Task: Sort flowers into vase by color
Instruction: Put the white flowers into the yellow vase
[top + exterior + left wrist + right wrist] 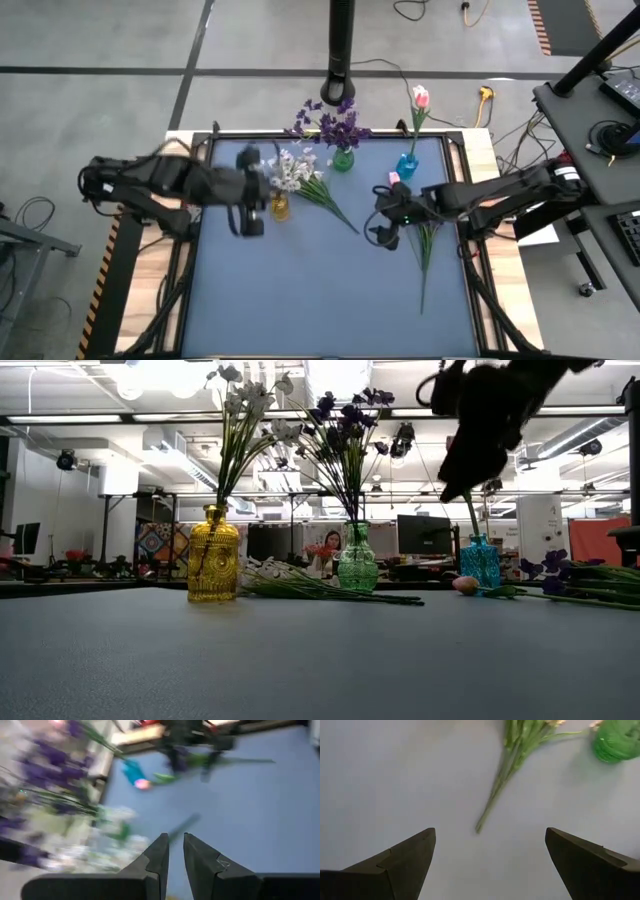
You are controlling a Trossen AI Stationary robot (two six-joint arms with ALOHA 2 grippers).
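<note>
3 vases are lined along the far side of the blue table point(300, 300): a yellow vase point(214, 555) with white sprays, a green vase point(357, 558) with purple blossoms point(335, 125), a blue vase point(406, 164) with 1 pink tulip point(420, 96). A loose white sprig point(325, 200) is left lying between the arms, more stems point(427, 245) by the right arm. The left gripper point(250, 215) is held nearly closed, probably on a stem, beside the yellow vase. The right gripper point(385, 232) is spread wide (nothing held), probably readied for a stem.
</note>
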